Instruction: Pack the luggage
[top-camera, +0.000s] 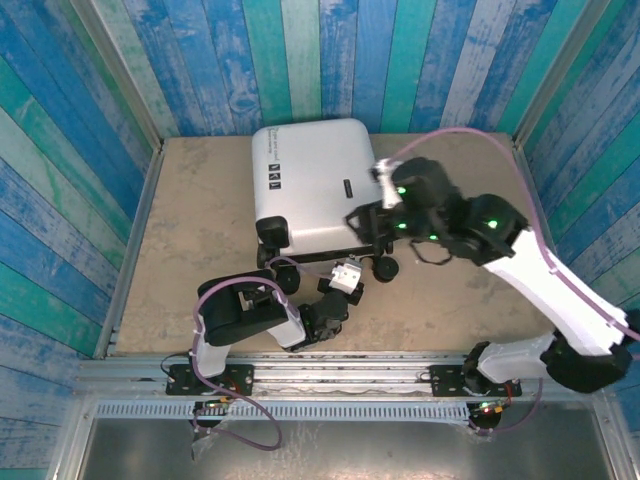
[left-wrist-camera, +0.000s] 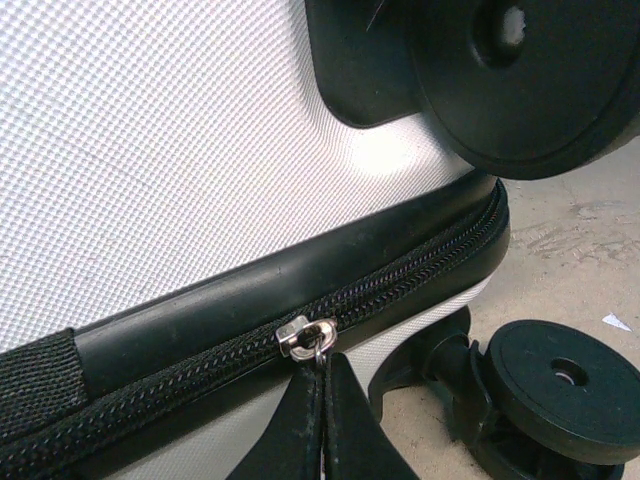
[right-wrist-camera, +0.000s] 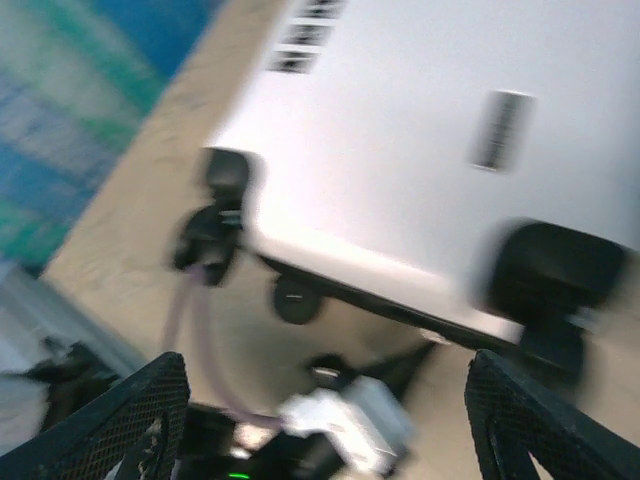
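White suitcase (top-camera: 310, 180) is lying closed on the bench (top-camera: 190, 250).
Left jaws are pinching its zipper pull (left-wrist-camera: 318, 348); right jaws are hovering, spread wide, above its wheeled edge.

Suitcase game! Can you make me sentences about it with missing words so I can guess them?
1. The suitcase lies on the table with its lid ____.
2. The left gripper is ____ on the zipper pull.
3. The right gripper hangs over the suitcase with its jaws ____.
4. The wheels are the colour ____.

Missing words: closed; shut; open; black.
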